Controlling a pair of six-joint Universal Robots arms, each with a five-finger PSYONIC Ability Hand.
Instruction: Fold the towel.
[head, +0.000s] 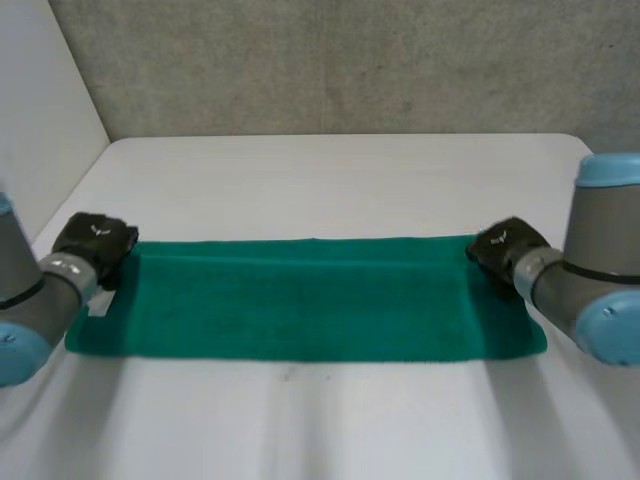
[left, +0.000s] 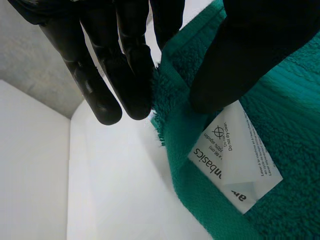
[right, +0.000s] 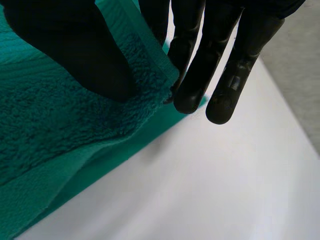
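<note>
The towel (head: 300, 295) is green terry cloth, fuzzy and matt, with a flatter woven band along its edge. The label (left: 235, 160) at its corner looks thin and smooth. The left hand (left: 120, 65) and right hand (right: 240, 65) on the towel are black with a slight plastic gloss. Under the towel the white bench (head: 330, 180) is smooth; the grey wall (head: 350, 60) beyond the towel looks rough.

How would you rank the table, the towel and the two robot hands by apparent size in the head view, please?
1. table
2. towel
3. left robot hand and right robot hand: they look about alike, so I leave them tied.
</note>
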